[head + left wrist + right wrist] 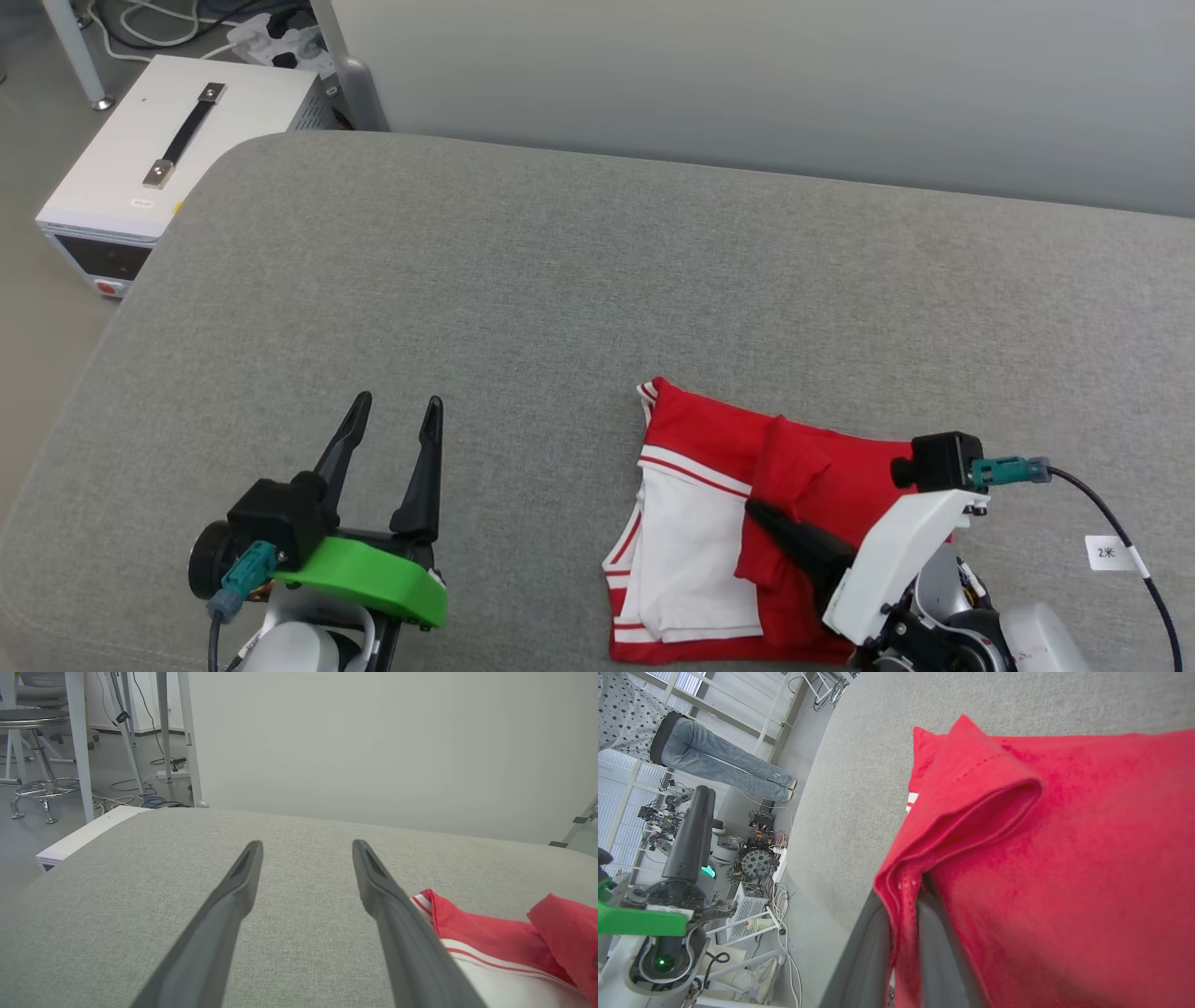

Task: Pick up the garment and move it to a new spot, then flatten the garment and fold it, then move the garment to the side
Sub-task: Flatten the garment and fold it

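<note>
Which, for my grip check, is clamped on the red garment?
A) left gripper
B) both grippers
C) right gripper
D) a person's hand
C: the right gripper pinches a fold of the garment between its fingers; the left gripper stands open, apart from it.

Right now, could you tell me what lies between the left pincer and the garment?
Bare grey cushion lies between the left pincer and the garment, as the head view shows.
</note>
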### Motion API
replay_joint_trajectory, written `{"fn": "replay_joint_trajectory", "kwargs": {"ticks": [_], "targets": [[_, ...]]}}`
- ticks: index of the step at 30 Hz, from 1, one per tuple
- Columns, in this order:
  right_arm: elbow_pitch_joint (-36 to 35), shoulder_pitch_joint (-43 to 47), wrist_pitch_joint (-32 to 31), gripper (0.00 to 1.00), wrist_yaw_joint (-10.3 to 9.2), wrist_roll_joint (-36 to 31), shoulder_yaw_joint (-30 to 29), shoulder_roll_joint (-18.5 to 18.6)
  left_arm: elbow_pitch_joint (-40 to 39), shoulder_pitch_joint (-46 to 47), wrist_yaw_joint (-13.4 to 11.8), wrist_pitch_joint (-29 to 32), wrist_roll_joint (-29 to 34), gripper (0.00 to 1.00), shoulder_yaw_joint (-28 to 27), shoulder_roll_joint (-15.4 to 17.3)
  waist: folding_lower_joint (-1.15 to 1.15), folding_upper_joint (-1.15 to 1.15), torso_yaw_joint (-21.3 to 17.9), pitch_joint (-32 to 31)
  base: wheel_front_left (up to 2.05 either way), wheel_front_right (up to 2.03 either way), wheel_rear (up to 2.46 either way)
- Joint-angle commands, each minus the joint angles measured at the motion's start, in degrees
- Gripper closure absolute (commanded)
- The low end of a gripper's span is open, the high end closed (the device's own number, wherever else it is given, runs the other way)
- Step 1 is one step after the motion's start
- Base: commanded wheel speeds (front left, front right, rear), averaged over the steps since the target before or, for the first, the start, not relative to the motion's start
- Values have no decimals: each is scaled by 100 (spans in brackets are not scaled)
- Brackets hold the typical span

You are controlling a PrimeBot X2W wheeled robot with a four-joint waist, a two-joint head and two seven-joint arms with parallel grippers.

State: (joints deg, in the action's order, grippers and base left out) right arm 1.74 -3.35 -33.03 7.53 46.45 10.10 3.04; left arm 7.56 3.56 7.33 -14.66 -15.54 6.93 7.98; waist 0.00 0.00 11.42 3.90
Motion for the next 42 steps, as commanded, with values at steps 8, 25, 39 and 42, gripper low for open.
{"fn": "replay_joint_trajectory", "kwargs": {"ticks": [8,25,39,42], "targets": [[793,-409,588,100,-4,240,378,-15,39,-31,15,-34,-38,0,-61,13,0,0,278,27,0,0,0],[1315,-927,1078,0,-4,1015,1312,-16,80,-81,15,-34,-42,0,-170,12,0,0,364,-105,0,0,0],[210,-1459,1862,0,-4,-1286,898,1133,-62,-151,15,-34,-97,0,25,-3,0,0,-237,-300,0,0,0],[46,-1416,2429,0,-4,-1824,685,1690,-125,-141,15,-34,-125,0,46,-19,0,0,-399,-288,0,0,0]]}}
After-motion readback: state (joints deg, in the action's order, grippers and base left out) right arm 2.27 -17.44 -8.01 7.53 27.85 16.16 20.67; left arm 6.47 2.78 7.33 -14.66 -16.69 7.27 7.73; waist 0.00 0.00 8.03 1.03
